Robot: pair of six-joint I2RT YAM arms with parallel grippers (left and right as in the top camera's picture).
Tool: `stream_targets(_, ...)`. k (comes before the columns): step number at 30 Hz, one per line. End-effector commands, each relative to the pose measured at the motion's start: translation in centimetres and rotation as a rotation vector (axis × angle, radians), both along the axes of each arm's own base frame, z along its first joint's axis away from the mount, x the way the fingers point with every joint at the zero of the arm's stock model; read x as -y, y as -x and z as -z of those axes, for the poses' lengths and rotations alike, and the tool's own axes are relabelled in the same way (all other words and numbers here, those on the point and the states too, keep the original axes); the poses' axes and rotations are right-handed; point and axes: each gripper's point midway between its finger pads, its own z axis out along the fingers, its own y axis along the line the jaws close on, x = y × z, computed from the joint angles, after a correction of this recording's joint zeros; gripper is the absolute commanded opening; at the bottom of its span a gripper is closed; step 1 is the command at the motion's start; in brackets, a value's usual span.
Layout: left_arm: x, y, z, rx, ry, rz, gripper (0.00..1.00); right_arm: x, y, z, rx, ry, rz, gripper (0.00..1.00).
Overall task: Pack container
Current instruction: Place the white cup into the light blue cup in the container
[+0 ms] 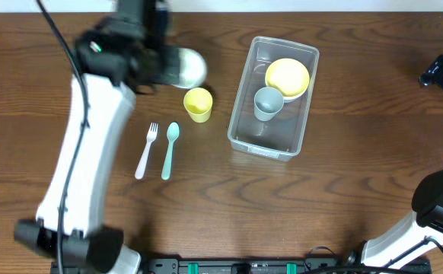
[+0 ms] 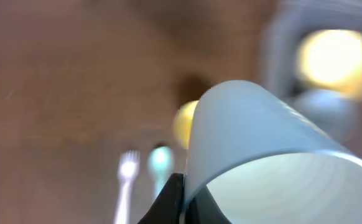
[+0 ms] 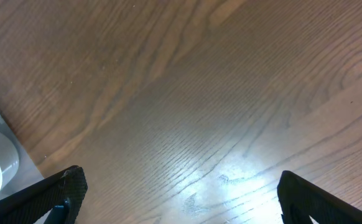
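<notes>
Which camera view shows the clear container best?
The overhead view: the whole container is sharp, with a yellow bowl and a grey cup inside. The left wrist view shows it only blurred; the right wrist view shows just a corner.

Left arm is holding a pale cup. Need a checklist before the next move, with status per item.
1. Grip of left end effector on pale cup: ok, a finger sits at the rim.
2. Free room in container: ok, near end is bare.
3. Seating of yellow bowl and grey cup inside it: ok.
4. Clearance over yellow cup: ok, held well above it.
5. State of right end effector: ok, open and off to the side.
6. Sharpness of left wrist view: not ok, blurred.
</notes>
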Motion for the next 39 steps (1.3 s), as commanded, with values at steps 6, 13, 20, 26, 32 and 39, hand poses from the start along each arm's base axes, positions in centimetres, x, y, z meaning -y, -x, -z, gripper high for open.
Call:
stream_targets(6, 12.9, 1.1, 2.9, 0.056, -0.073, 0.328, 0.06, 0.1, 0.0, 0.2, -0.004, -0.004, 0.010, 0.99)
stream_targets(13, 16.6, -1.5, 10.4, -0.025, -0.112, 0.363, 0.06, 0.1, 0.0, 0.2, -0.004, -0.004, 0.010, 0.99)
stream_targets(20, 17.2, -2.6, 16.6, -0.113, -0.161, 0.375, 0.13, 0.0, 0.0, 0.2, -0.004, -0.004, 0.010, 0.99)
stream_targets(26, 17.4, -3.1, 13.0, -0.043, -0.134, 0.367, 0.61, 0.0, 0.0, 0.2, -0.004, -0.004, 0.009, 0.99)
stream_targets(32, 13.3, -2.3, 2.9, 0.103, -0.141, 0.285, 0.70, 0.0, 0.0, 0.2, -0.004, -0.004, 0.009, 0.99)
stream_targets(39, 3.9, -2.3, 2.6, -0.011, -0.160, 0.102, 0.71, 0.0, 0.0, 0.2, -0.004, -0.004, 0.009, 0.99)
